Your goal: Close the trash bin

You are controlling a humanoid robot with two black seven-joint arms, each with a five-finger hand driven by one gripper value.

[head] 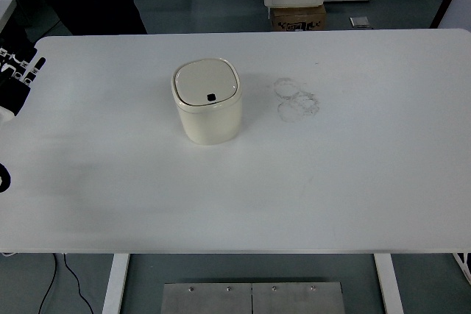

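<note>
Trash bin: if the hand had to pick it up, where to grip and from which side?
Probably best around the trash bin's side walls below the lid, coming in level from the left, where the left hand shows at the table edge. It stands upright with rounded corners; the flat lid offers no handle.

no legible text, labels, or numbers

My left hand (16, 71) is cut off at the left edge, but I can see its fingers are open.
</note>
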